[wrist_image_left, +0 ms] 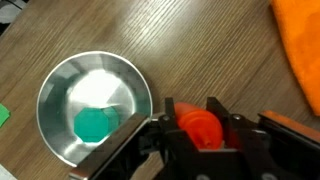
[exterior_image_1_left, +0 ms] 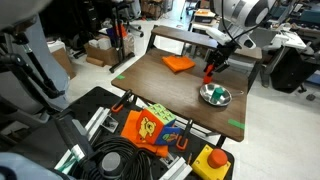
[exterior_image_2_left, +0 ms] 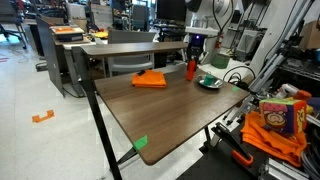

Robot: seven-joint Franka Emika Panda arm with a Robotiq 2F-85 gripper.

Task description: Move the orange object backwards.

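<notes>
Exterior view: brown tabletop [exterior_image_1_left: 150, 90], hand [exterior_image_1_left: 211, 66] comes down from the arm at the far right part of it, fingers closed round the top of the orange bottle [exterior_image_1_left: 209, 75]; bottle upright, between the flat orange cloth [exterior_image_1_left: 179, 63] and the metal bowl [exterior_image_1_left: 215, 96], just beside the bowl, nearer the far edge than the bowl is; cannot tell if its base touches the tabletop. Other exterior view: same tabletop [exterior_image_2_left: 150, 110], hand [exterior_image_2_left: 192, 58] over the bottle [exterior_image_2_left: 191, 71], gripping it near the top; cloth [exterior_image_2_left: 150, 79] on one side of it, well apart, bowl [exterior_image_2_left: 210, 82] close on the other; green tape mark [exterior_image_2_left: 141, 143] at the near edge. Wrist view: hand [wrist_image_left: 200, 120] partly closed, dark fingers [wrist_image_left: 163, 122] pressed on both sides of the bottle [wrist_image_left: 200, 130], seen from above; bowl [wrist_image_left: 95, 100] just beside it with a small green thing [wrist_image_left: 93, 125] inside; edge of the cloth [wrist_image_left: 300, 50] in the top corner, apart from the bottle
</notes>
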